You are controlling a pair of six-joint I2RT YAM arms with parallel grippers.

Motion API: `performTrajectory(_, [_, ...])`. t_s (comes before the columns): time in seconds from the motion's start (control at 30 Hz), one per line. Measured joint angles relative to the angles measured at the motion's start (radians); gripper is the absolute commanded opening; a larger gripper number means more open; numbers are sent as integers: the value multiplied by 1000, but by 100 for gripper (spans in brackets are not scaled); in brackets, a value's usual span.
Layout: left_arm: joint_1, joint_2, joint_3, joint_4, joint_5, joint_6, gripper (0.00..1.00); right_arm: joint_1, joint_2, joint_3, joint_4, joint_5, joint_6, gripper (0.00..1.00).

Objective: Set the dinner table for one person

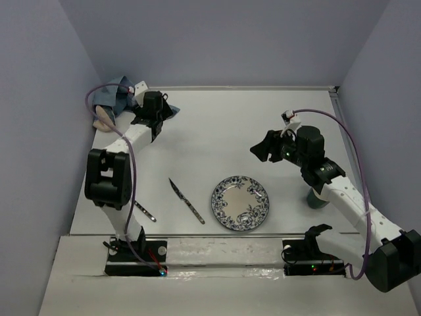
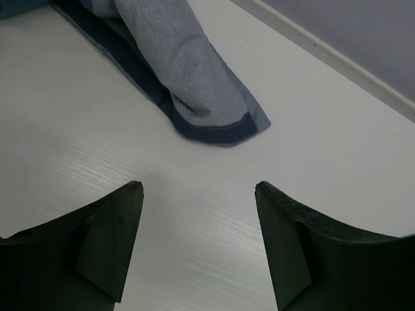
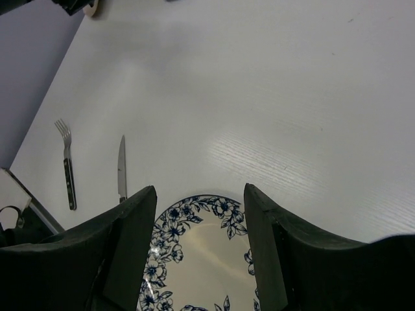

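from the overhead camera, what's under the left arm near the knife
A fork lies under the left arm; from above only its handle end shows, the tines are covered. The right wrist view shows it whole, beside the knife and apart from it.

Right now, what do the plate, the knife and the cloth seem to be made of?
Plate: probably glazed ceramic, glossy cream with blue floral print. Knife: shiny metal blade; dark handle, material unclear. Cloth: matte woven fabric, visible weave texture, darker blue border.
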Motion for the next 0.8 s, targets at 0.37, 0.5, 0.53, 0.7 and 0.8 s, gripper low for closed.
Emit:
performTrajectory(0.37, [65, 484, 505, -175, -32, 92, 78, 27, 32, -23, 17, -20, 0, 63])
performTrajectory(0.5, [76, 613, 656, -288, -25, 102, 36, 38, 58, -23, 22, -24, 1, 63])
performTrajectory(0.53, [77, 648, 698, -308, -20, 104, 26, 40, 64, -23, 24, -25, 0, 63])
performTrajectory(0.7, [76, 679, 769, -361, 44, 111, 0, 53, 98, -23, 28, -28, 3, 63])
performTrajectory(0.8, [52, 661, 760, -348, 82, 120, 0, 56, 114, -21, 34, -28, 5, 63])
